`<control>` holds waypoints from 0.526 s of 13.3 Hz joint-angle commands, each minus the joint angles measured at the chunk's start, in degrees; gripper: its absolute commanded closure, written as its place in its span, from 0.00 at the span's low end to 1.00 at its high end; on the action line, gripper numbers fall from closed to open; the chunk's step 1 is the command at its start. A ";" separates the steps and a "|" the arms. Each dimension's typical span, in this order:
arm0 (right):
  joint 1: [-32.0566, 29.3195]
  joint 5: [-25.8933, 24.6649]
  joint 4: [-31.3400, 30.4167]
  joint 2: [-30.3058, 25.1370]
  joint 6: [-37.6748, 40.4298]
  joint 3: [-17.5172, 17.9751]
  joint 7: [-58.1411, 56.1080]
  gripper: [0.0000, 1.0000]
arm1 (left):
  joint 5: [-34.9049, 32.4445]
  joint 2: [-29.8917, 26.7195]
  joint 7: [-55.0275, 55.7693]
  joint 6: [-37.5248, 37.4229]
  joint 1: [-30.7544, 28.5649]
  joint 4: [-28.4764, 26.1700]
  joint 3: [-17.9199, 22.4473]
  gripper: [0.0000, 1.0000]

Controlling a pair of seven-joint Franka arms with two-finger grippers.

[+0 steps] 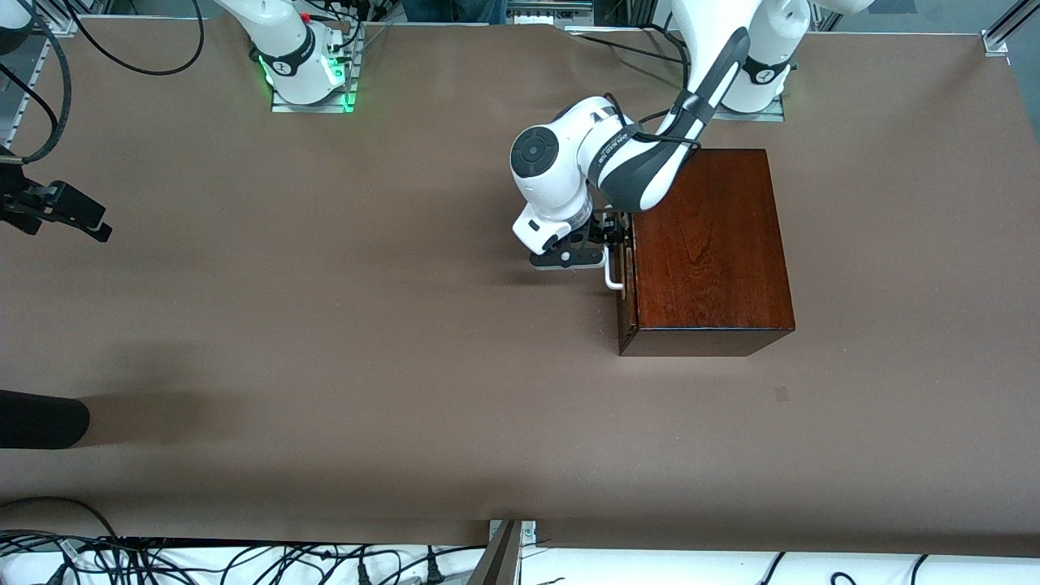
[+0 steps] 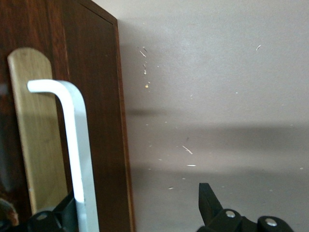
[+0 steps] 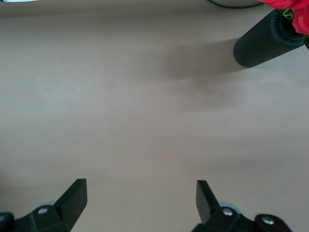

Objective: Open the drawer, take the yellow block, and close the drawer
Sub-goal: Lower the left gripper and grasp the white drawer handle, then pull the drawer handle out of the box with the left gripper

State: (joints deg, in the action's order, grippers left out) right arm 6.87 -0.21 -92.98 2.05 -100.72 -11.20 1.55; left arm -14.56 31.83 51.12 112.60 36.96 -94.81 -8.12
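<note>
The table (image 1: 325,341) is covered by a plain brown sheet — on it a glossy dark mahogany box (image 1: 708,244) is set, toward the left arm's end.

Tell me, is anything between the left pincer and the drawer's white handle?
Nothing visible stands between them. The left pincer is open right at the drawer front, with the white handle inside its gap beside one finger. The drawer is still shut. The right pincer waits open over bare table.

You see two white arms with dark grey joint bands, black cables, and green lights glowing at the right arm's base. The left gripper (image 1: 615,244) and right gripper (image 3: 140,203) have black wedge-shaped fingers (image 3: 72,198) fastened with silver screws.
</note>
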 commanded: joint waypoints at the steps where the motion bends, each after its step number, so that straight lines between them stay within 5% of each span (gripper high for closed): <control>1: -0.28 1.26 0.52 0.24 0.26 -0.14 -0.59 0.00 | 1.90 2.00 3.10 2.28 2.05 1.91 0.48 0.00; 7: -0.20 1.26 0.52 0.59 0.18 -0.14 -0.41 0.00 | 3.66 4.20 4.77 1.66 5.39 8.14 0.56 0.00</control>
State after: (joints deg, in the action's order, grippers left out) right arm 6.88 -0.16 -92.98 2.11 -100.72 -11.27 1.55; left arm -12.44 33.37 54.53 114.57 40.00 -91.13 -8.20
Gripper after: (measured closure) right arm 0.000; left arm 0.000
